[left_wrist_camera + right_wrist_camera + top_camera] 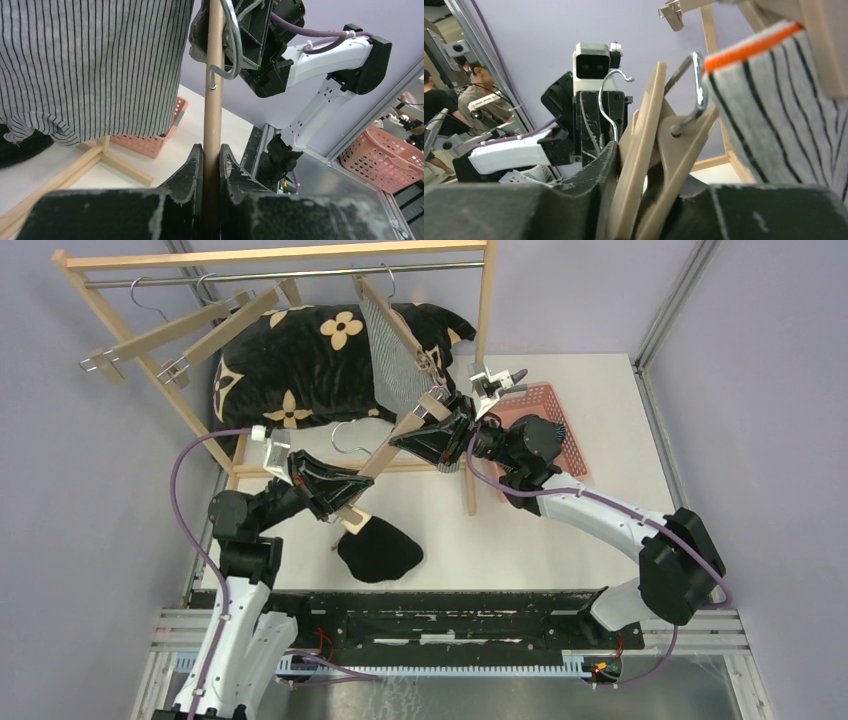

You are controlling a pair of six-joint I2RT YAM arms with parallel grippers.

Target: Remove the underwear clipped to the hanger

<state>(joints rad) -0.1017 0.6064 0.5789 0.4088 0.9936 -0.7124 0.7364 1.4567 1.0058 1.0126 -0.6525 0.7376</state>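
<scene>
I hold a wooden clip hanger (385,455) between both grippers, slanting above the table. My left gripper (345,510) is shut on its lower bar end (214,100), jaws tight on the wood (211,147). My right gripper (440,422) is shut on the hanger's upper clip (679,145), pressing its two wooden paddles together (649,165). The grey-white striped underwear (392,355) hangs right beside that clip, seen in the left wrist view (90,65) and, with an orange waistband, in the right wrist view (784,110). I cannot tell if the clip still grips it. The black underwear (380,552) hangs from the hanger's lower clip. The navy piece is out of view.
The wooden rack (280,255) stands at the back left with empty clip hangers (170,340) on its rail. The big black flowered cushion (300,350) lies under it. A pink basket (548,410) sits behind my right arm. The rack's foot beam (120,167) crosses the table.
</scene>
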